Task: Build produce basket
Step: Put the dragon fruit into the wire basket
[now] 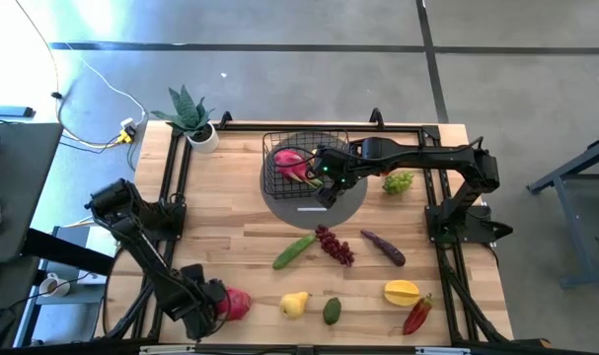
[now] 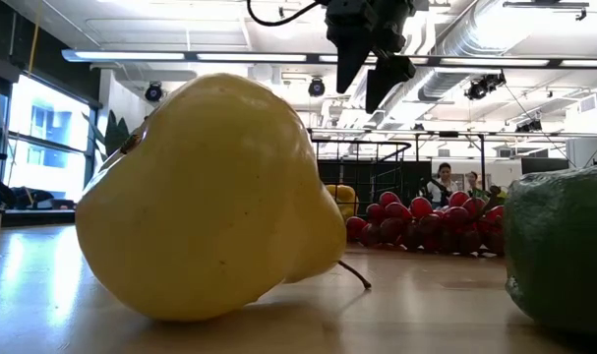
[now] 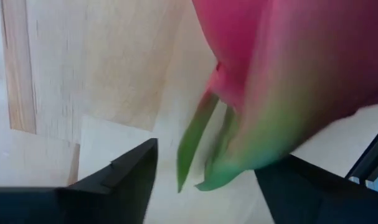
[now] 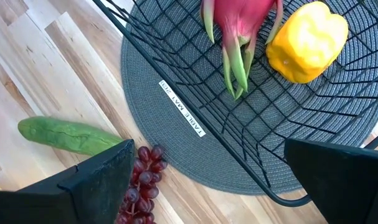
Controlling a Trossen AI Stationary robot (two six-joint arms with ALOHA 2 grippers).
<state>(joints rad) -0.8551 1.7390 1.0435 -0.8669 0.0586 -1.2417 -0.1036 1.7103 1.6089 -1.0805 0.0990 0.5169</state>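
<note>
The black wire basket [image 1: 304, 158] stands on a round grey mat [image 1: 314, 202] at the far middle. In it lie a pink dragon fruit [image 4: 238, 25] and a yellow fruit [image 4: 307, 40]. My right gripper [image 4: 208, 149] hangs open and empty above the basket's near side; it also shows in the high view [image 1: 327, 185] and the low view [image 2: 372, 84]. My left gripper [image 1: 218, 302] is low at the near left, open. Its fingers stand on either side of the leafy end of a second dragon fruit [image 3: 288, 81], which lies on the table [image 1: 236, 304]. My left gripper comes at the dragon fruit's green-tipped end [image 3: 204, 149] from above, from the table's left. One finger [image 3: 129, 174] stands apart from the leaves. Whether the other finger [image 3: 301, 186] touches the fruit, I cannot tell. The fruit lies on the table.
On the near half lie a yellow pear [image 1: 295, 304], an avocado [image 1: 332, 311], a starfruit [image 1: 402, 292], a red chilli [image 1: 417, 316], a cucumber [image 1: 294, 250], purple grapes [image 1: 336, 245] and a dark purple vegetable [image 1: 383, 247]. Green grapes [image 1: 398, 181] lie right of the basket. A potted plant [image 1: 192, 120] stands far left.
</note>
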